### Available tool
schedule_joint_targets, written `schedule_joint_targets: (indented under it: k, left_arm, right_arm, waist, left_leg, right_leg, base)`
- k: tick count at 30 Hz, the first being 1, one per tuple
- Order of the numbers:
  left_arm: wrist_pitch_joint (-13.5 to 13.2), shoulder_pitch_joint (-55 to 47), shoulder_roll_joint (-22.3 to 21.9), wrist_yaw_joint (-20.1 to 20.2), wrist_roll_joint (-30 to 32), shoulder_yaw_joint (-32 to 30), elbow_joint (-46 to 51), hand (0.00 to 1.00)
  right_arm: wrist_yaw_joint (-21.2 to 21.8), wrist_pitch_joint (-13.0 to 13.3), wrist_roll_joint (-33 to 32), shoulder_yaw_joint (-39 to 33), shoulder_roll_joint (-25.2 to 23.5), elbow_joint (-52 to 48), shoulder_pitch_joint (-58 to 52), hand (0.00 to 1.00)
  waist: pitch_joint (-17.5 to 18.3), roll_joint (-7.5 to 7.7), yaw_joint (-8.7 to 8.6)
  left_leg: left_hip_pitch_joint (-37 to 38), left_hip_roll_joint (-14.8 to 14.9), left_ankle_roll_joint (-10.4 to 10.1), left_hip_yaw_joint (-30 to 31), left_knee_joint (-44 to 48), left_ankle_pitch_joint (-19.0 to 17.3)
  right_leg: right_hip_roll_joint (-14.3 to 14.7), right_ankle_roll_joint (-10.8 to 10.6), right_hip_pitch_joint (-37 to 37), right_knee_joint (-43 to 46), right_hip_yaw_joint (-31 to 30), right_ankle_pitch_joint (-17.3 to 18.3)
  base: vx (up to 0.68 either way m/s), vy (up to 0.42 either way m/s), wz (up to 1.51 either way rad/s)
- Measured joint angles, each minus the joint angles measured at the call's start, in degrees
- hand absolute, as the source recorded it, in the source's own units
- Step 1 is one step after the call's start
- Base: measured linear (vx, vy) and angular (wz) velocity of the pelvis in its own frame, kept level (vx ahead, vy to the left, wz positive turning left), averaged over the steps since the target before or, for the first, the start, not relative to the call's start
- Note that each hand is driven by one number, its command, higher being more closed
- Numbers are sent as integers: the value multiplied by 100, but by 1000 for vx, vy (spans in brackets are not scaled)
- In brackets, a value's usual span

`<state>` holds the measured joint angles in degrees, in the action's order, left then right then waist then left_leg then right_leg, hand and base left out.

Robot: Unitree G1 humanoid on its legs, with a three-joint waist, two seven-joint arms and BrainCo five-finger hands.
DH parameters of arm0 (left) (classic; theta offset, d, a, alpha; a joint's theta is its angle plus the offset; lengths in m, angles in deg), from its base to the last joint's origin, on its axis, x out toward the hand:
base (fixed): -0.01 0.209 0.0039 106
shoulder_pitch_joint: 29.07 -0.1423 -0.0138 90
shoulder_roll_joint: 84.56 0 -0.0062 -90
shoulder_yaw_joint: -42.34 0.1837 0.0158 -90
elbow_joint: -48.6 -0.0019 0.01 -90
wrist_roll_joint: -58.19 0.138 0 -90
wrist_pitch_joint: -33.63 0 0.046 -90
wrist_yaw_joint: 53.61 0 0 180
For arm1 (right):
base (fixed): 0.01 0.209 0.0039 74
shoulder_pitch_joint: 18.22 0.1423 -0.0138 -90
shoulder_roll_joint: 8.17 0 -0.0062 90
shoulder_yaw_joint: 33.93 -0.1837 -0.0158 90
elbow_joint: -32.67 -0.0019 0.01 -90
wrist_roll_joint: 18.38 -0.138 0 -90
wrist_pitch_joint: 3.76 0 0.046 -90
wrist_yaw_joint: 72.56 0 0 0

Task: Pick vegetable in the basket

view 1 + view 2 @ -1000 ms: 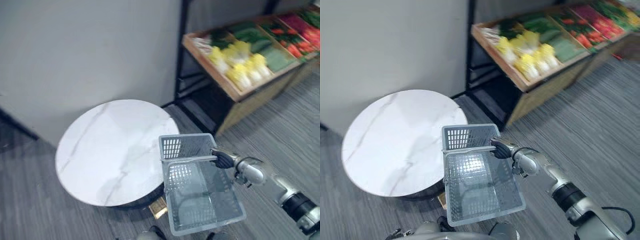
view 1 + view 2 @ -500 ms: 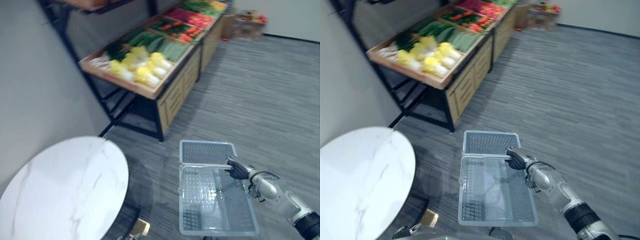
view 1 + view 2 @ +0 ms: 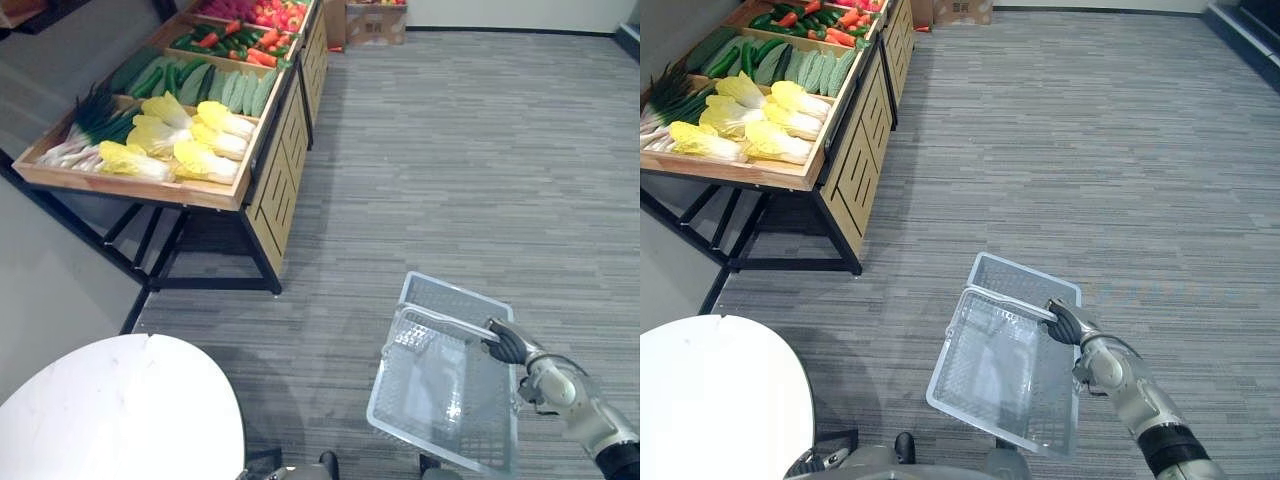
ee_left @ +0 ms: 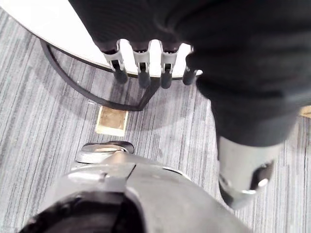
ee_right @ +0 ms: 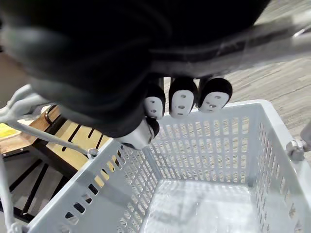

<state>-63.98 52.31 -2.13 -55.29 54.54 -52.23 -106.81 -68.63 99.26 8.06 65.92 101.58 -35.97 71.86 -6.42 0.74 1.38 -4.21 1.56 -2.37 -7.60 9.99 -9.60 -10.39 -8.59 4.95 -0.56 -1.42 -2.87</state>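
Note:
My right hand (image 3: 505, 343) is shut on the handle (image 5: 252, 43) of an empty grey plastic basket (image 3: 445, 297), which hangs over the grey carpet at the lower right. In the right wrist view its fingers (image 5: 182, 99) curl round the handle above the basket's mesh walls (image 5: 218, 141). The vegetables lie on a wooden stand (image 3: 270, 150) at the upper left, well away from the basket: yellow-green cabbages (image 3: 175, 145), green onions (image 3: 85, 125), cucumbers (image 3: 215, 85) and red vegetables (image 3: 265, 12). My left hand (image 4: 141, 73) hangs with straight fingers and holds nothing.
A round white marble table (image 3: 110, 410) on a dark metal frame stands at the lower left, close to my left hand. The stand rests on black metal legs (image 3: 160, 255). A cardboard box (image 3: 375, 12) sits on the floor past the stand's far end.
The camera has swung: the stand now lies at the upper left and the table at the lower left. My right hand still holds the basket by its handle.

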Motion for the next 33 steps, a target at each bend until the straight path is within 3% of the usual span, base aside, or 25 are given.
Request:
schedule_joint_targets:
  k: [4, 7, 8, 9, 11, 13, 15, 18, 20, 21, 22, 23, 24, 25, 26, 29, 31, 33]
  left_arm:
    - [-2, 15, 88, 6, 51, 194, 35, 0]
    - [0, 31, 114, -28, 172, 369, 37, 0]
    - [2, 50, 151, -34, 224, 484, 32, 0]
    - [1, 55, 182, -36, 227, 532, 33, 0]
    - [1, 100, 281, -37, 228, 677, 43, 0]
    - [18, 167, 306, -43, 242, 772, 51, 0]
    - [37, 295, 340, -46, 263, 879, 111, 0]
    - [43, 719, 339, -60, 272, 1122, 427, 0]
    - [14, 1051, 388, -87, 272, 1162, 759, 0]
    - [0, 1167, 433, -111, 271, 1189, 927, 0]
    - [-6, 1207, 420, -142, 271, 1216, 985, 0]
    - [-21, 1271, 307, -177, 272, 1329, 1098, 0]
    - [-49, 1289, 266, -192, 271, 1329, 1118, 0]
    - [-95, 1362, 275, -211, 268, 1325, 1171, 0]
    - [-107, 1425, 280, -247, 267, 1306, 1186, 0]
    - [-99, 1403, 208, -256, 217, 1310, 1184, 0]
    - [-98, 1320, 180, -258, 212, 1279, 1167, 0]
    - [-101, 1198, 170, -259, 213, 1117, 1071, 0]
  right_arm:
    - [0, 0, 67, -46, -122, 96, -49, 100]
    - [-6, -63, 132, -202, -203, 213, -199, 100]
    - [-45, -80, 222, -349, -298, 207, -306, 100]
    - [-121, -95, 231, -422, -346, 203, -318, 100]
    - [-247, -113, 227, -557, -426, 200, -331, 100]
    - [-291, -119, 224, -665, -505, 201, -394, 100]
    - [-308, -118, 224, -717, -589, 203, -393, 100]
    - [-375, -112, 218, -902, -596, 208, -361, 100]
    - [-436, -156, 216, -975, -649, 209, -358, 100]
    - [-464, -184, 216, -1073, -740, 209, -366, 100]
    - [-464, -207, 217, -1125, -776, 213, -371, 100]
    - [-531, -257, 216, -1349, -773, 206, -442, 100]
    - [-524, -284, 215, -1427, -768, 213, -449, 100]
    - [-512, -327, 212, -1419, -778, 214, -429, 100]
    - [-459, -334, 209, -1371, -809, 212, -451, 100]
    - [-461, -359, 159, -1343, -857, 209, -624, 100]
    - [-470, -392, 159, -1279, -852, 208, -618, 100]
    - [-492, -416, 135, -1211, -850, 207, -624, 100]
  waist:
    - [-8, 85, -72]
    - [-38, 59, -113]
    - [-96, 107, -156]
    - [-108, 56, -166]
    - [-200, 122, -321]
    - [-222, 198, -357]
    - [-257, 197, -416]
    - [-404, 106, -451]
    - [-457, 199, -483]
    - [-460, 312, -568]
    - [-453, 282, -605]
    - [-308, -113, -686]
    - [-239, -259, -676]
    - [-191, -362, -586]
    - [-190, -360, -574]
    - [-211, -319, -559]
    - [-231, -289, -474]
    - [-296, -216, -345]
  left_leg:
    - [72, -25, 34, -195, -35, -44]
    - [337, 18, 105, -237, -4, -298]
    - [513, 22, 182, -173, -15, -361]
    - [603, 14, 204, -179, -28, -373]
    - [847, -1, 305, -253, -117, -374]
    - [1059, 7, 363, -275, -304, -345]
    - [1093, 120, 350, -252, -381, -352]
    - [1099, 312, 155, -215, -386, -483]
    - [1252, 340, -60, -107, -393, -659]
    - [1398, 344, -239, -10, -386, -832]
    - [1481, 433, -330, 45, -374, -929]
    - [1547, 870, -429, 256, -305, -1058]
    - [1494, 1045, -426, 393, -182, -1029]
    - [1369, 1186, -483, 546, 127, -820]
    - [1105, 1304, -603, 739, 778, -491]
    - [284, 1420, -723, 969, 2937, 786]
    - [-214, 1439, -670, 765, 4170, 733]
    - [-600, 1423, -384, 406, 4751, 388]
  right_leg:
    - [13, 63, 255, 359, -198, 81]
    - [110, 165, 509, 1313, -222, 216]
    - [172, 185, 795, 2131, -221, 203]
    - [179, 247, 889, 2437, -218, 182]
    - [108, 644, 1264, 3372, -57, 92]
    - [26, 672, 1352, 3573, 182, 159]
    - [51, 766, 1402, 3150, 556, 233]
    - [62, 440, 1391, 1301, 909, -30]
    - [-57, 278, 1377, 285, 953, -140]
    - [-133, 294, 1356, 282, 1012, -107]
    - [-100, 285, 1379, 447, 1021, -452]
    - [238, 336, 1576, 1078, 1172, -518]
    - [387, 469, 1647, 1245, 1260, -314]
    - [533, 610, 1672, 1439, 1306, -125]
    - [637, 758, 1578, 1611, 1381, 53]
    - [696, 931, 869, 1506, 1558, 508]
    - [755, 985, 356, 1201, 1524, 543]
    - [778, 1033, -259, 795, 1473, 581]
  base:
    - [-11, 33, -33]
    - [-37, 22, -34]
    - [-65, 24, -33]
    - [-65, 39, -28]
    - [-15, 37, -10]
    - [87, -3, -9]
    - [175, -56, -2]
    - [242, -113, 4]
    - [431, -258, 30]
    - [499, -345, 43]
    - [607, -402, 48]
    - [560, -340, 31]
    - [693, -407, 8]
    - [451, -290, -17]
    - [697, -415, -3]
    - [560, -269, 13]
    - [518, -194, -15]
    - [392, -92, -15]
